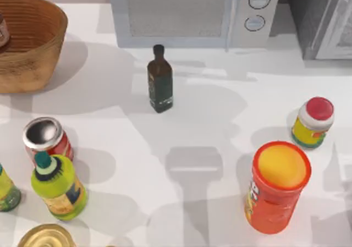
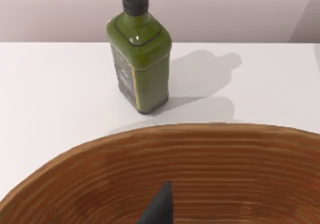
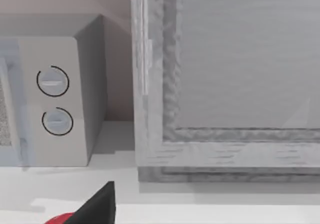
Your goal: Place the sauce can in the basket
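Observation:
The light brown wicker basket (image 1: 33, 43) stands at the table's back left corner. A dark maroon-brown can, the sauce can (image 1: 3, 31), sits inside the basket's rim and is mostly cut off by the top view's left edge. My left gripper (image 2: 160, 209) hangs over the basket's ribbed inside wall (image 2: 200, 164), with nothing seen in it. My right gripper (image 3: 100, 206) is at the right side, facing the microwave (image 3: 55, 99) and a grey cabinet door (image 3: 225, 74).
A dark green bottle (image 1: 160, 81) stands mid-table, well to the right of the basket (image 2: 140, 59). Front left hold a red can with silver top (image 1: 47, 140), a lime bottle (image 1: 58, 186) and a gold lid (image 1: 47, 237). An orange canister (image 1: 278, 186) and a red-lidded jar (image 1: 312, 123) stand right.

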{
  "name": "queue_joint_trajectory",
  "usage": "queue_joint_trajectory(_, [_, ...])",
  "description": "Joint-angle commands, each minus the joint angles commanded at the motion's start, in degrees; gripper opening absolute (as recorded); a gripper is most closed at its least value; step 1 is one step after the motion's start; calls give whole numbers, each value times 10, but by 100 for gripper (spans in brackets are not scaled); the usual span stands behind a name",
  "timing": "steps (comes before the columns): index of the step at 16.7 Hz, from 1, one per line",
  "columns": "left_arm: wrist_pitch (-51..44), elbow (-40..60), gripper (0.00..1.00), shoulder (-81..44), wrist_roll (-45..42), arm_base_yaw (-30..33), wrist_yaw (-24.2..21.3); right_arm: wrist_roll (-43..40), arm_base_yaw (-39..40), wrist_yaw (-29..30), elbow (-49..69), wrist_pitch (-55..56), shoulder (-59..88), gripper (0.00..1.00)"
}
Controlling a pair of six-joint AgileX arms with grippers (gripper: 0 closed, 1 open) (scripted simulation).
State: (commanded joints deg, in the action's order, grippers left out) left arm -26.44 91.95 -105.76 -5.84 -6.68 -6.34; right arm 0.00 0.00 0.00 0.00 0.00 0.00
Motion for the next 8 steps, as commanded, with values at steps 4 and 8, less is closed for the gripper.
queue_joint_trajectory(4, [0,0,100,0,0,0,0,0,0,0,0,0,0,100])
queue_joint_trajectory(8, [0,0,100,0,0,0,0,0,0,0,0,0,0,100])
